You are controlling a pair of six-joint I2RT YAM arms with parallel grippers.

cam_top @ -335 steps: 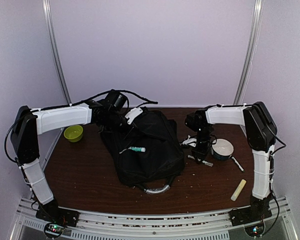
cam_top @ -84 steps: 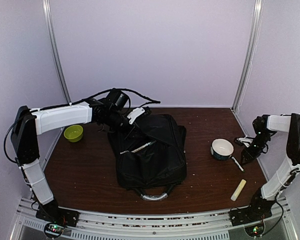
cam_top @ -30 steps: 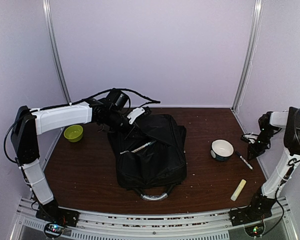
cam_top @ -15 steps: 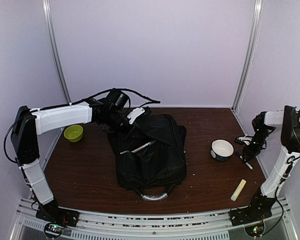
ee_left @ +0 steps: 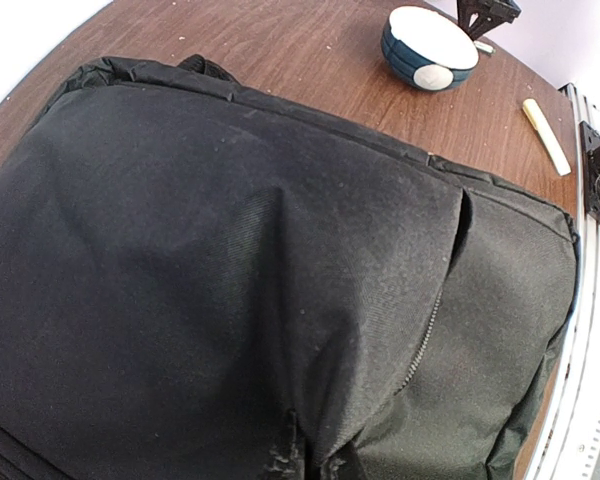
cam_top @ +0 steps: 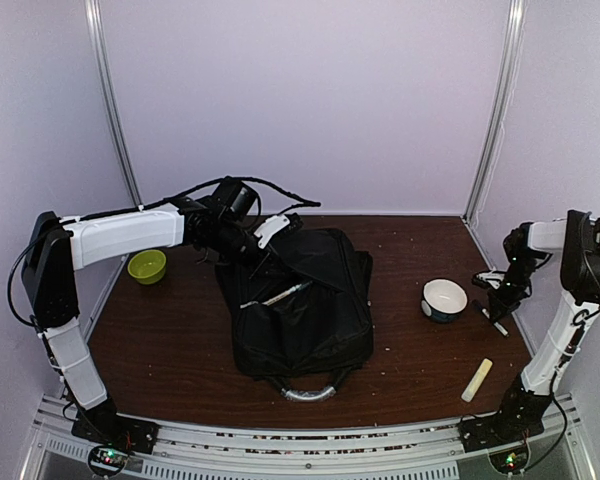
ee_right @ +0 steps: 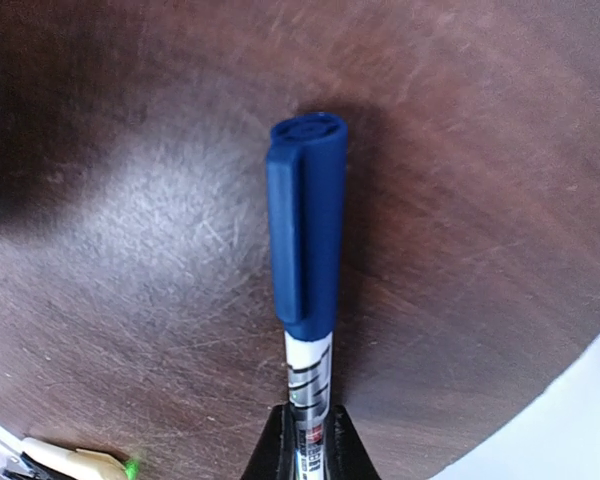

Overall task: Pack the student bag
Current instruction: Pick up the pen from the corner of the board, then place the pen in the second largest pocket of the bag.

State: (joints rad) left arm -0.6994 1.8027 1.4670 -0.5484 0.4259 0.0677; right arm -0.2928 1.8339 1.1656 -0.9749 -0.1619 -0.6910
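Observation:
The student bag (cam_top: 300, 305) is a large black backpack lying flat mid-table, its grey handle (cam_top: 310, 388) toward me. A white pen (cam_top: 280, 293) lies in its open pocket. My left gripper (cam_top: 267, 238) is at the open pocket's far edge, shut on the fabric and holding it up. The bag fills the left wrist view (ee_left: 230, 250), with the fabric bunched at the bottom edge and the fingertips showing there. My right gripper (cam_top: 501, 300) is down at the table's right side, shut on a blue-capped marker (ee_right: 305, 230). Its fingertips (ee_right: 275, 445) pinch the white barrel.
A white and blue bowl (cam_top: 444, 298) stands just left of the right gripper; it also shows in the left wrist view (ee_left: 428, 45). A pale yellow stick (cam_top: 477, 380) lies near the front right. A green bowl (cam_top: 147, 266) sits at the left.
The right gripper left the bag, swung to the table's right edge, then came down on the marker beside the bowl and closed on it. The left arm has not moved.

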